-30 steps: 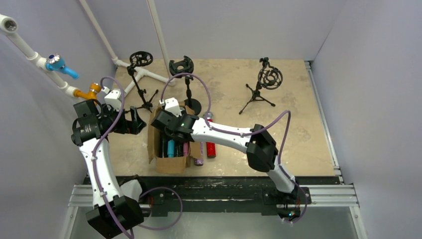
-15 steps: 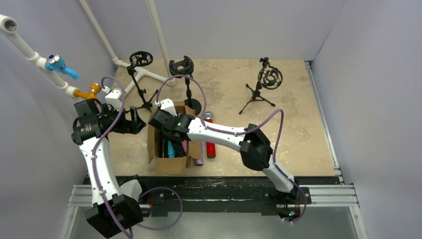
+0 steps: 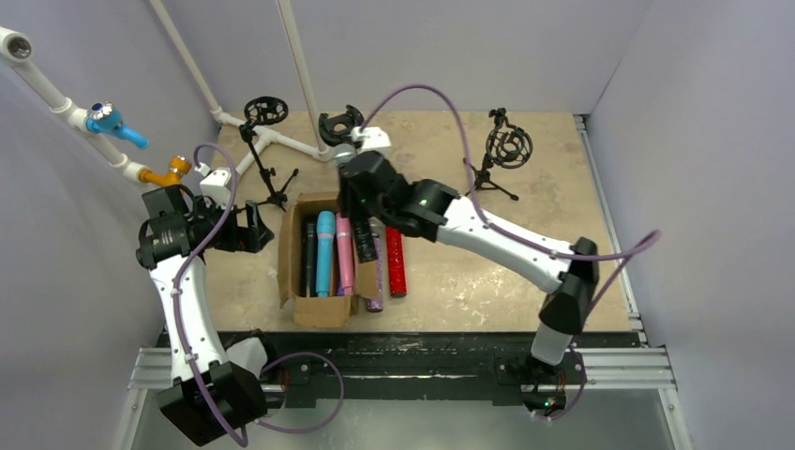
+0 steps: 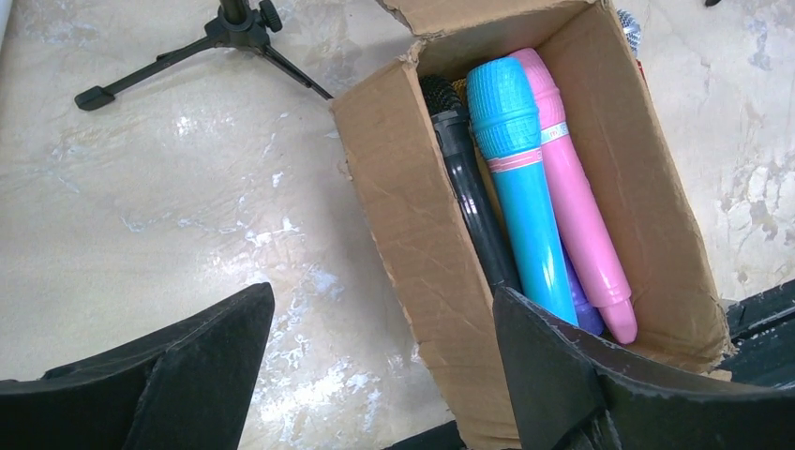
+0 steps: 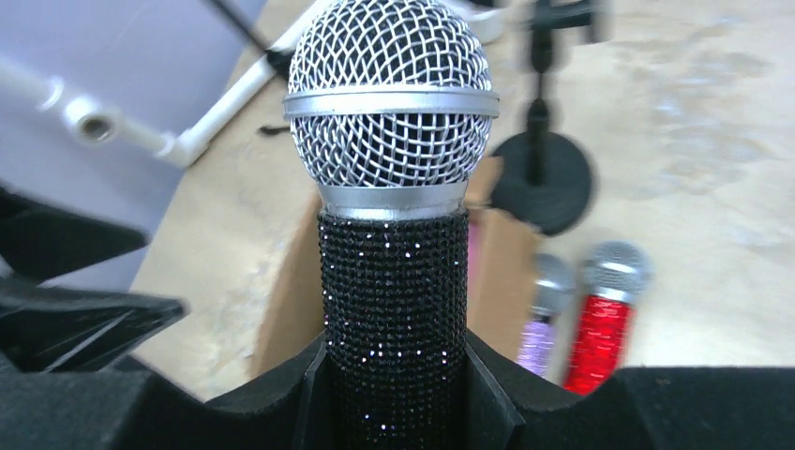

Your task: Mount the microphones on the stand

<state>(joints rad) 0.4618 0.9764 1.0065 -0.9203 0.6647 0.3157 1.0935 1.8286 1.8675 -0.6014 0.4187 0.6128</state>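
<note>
The left gripper (image 4: 380, 305) gapes open — the right gripper (image 5: 394, 361) clamps tight, arm apparently outstretched.

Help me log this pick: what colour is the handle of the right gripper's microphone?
Glittery black microphone handle, silver mesh head; right wrist view shows it best.

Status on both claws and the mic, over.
Right claw shut on black glitter silver-mesh microphone, not yet on black round-base stand. Left claw open beside brown cardboard box. Nothing seen blocking.

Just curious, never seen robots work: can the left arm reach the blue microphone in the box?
Probably yes: the left gripper is open beside the box, whose top is open, and the blue microphone lies uncovered.
</note>
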